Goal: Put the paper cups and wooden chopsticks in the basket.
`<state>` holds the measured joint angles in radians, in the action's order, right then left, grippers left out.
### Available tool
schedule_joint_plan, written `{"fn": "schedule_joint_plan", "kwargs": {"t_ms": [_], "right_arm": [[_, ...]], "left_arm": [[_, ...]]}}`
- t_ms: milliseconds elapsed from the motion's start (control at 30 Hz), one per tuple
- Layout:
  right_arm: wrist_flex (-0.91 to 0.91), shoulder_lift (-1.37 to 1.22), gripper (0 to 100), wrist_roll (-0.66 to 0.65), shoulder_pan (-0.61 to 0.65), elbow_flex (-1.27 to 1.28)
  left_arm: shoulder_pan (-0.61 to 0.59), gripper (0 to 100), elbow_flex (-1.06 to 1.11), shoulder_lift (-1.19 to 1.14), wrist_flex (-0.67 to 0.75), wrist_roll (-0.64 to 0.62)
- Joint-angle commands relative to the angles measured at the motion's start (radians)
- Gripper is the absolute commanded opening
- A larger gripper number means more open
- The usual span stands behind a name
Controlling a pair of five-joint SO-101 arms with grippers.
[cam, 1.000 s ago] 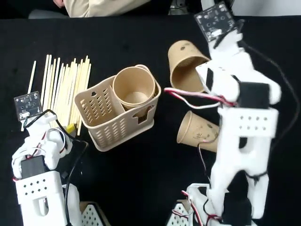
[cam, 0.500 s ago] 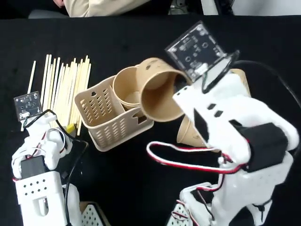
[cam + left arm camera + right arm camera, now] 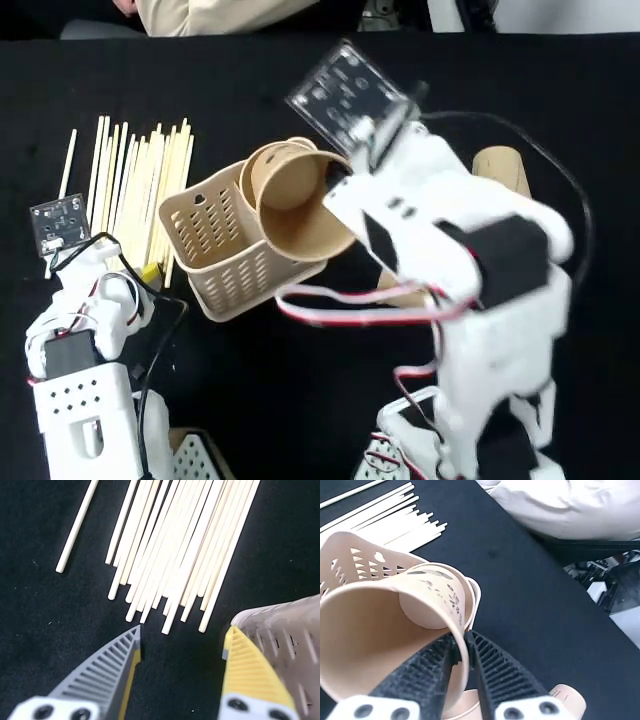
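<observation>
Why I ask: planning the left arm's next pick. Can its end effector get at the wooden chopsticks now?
Probably yes: the left end effector hangs open just short of the wooden chopsticks, nothing between; the basket stands beside it, not across the way.

Tan paper cups (image 3: 300, 215), pale cream chopsticks (image 3: 140, 185), beige perforated basket (image 3: 215, 250), black table (image 3: 250, 100), white arms (image 3: 450, 230).

Robotics lab: black-covered table (image 3: 250, 400)

Black jaws on paper cup (image 3: 370, 625) rim
</observation>
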<state>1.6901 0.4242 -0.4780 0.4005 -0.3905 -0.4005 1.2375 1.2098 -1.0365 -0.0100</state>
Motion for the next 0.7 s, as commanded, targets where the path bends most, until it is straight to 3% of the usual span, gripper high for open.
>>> {"fn": "schedule_joint_plan", "kwargs": {"t_ms": [0, 367, 567, 667], "right_arm": [[-0.037, -0.077, 1.1, 0.009, 0.011, -0.018], [-0.052, -0.228, 2.1, 0.005, -0.075, -0.041], [-0.117, -0.283, 24.9, 0.002, -0.057, -0.041], [-0.153, -0.292, 29.2, 0.002, -0.018, -0.039]], "left_arm": [[0.001, 26, -0.002, 0.008, 0.018, -0.011], [-0.001, 26, -0.002, 0.008, 0.018, -0.011], [0.001, 26, -0.002, 0.008, 0.018, -0.011], [-0.001, 26, -0.002, 0.008, 0.018, -0.011]]}}
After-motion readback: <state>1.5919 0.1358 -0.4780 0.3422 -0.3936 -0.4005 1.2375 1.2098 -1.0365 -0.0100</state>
